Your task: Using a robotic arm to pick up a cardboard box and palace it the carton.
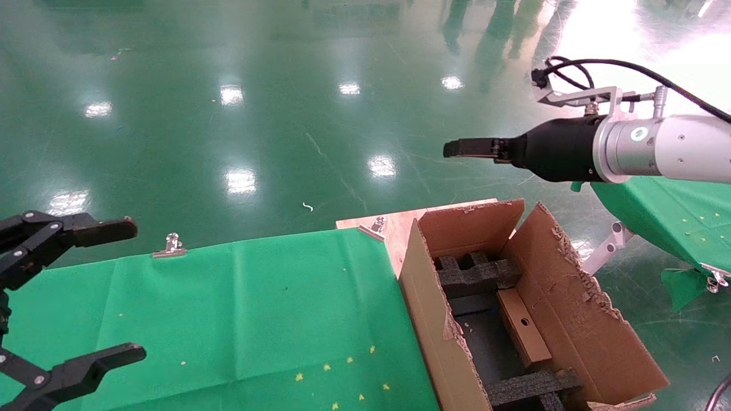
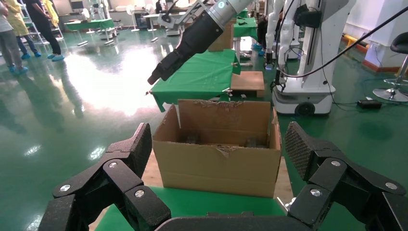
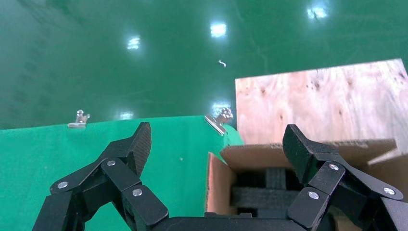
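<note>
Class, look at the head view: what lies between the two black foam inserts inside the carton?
In the head view, the cardboard box lies tilted against the carton's right wall, between the far foam insert and the near foam insert, beside dark bare floor.

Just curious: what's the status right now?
Right gripper open above carton. Left gripper open, idle over table. Box inside carton. Nothing in the way.
</note>
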Controlling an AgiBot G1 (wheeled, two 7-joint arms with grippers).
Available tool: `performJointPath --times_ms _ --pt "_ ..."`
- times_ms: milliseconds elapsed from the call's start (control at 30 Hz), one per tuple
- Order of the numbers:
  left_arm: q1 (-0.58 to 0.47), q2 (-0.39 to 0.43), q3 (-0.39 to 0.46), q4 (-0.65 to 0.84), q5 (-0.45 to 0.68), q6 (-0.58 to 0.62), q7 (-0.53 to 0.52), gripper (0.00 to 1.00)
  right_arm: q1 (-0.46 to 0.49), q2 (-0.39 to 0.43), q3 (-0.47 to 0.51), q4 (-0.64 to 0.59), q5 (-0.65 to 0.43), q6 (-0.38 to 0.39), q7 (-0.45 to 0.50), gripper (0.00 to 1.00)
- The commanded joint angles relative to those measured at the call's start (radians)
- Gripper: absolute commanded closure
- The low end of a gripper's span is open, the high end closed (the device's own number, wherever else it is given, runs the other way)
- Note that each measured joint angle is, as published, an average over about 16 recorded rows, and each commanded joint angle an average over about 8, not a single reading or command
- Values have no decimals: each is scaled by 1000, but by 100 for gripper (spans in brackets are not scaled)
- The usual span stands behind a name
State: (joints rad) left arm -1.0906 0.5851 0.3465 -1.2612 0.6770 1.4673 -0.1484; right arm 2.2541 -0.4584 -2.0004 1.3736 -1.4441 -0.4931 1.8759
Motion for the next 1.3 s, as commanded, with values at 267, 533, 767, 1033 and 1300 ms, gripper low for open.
performJointPath --times_ms 267,533,767,1033,1300 --pt "0 0 0 0 0 0 0 0 -6 -1 30 -1 45 -43 -37 0" --pt "0 0 0 0 0 0 0 0 -135 -18 217 -11 120 -148 -219 0" --pt "0 0 0 0 0 0 0 0 -274 -36 416 -21 199 -262 -414 0" --pt "0 0 0 0 0 0 0 0 -433 -57 645 -33 289 -392 -638 0" --pt "0 0 0 0 0 0 0 0 -592 -77 874 -45 380 -522 -862 0"
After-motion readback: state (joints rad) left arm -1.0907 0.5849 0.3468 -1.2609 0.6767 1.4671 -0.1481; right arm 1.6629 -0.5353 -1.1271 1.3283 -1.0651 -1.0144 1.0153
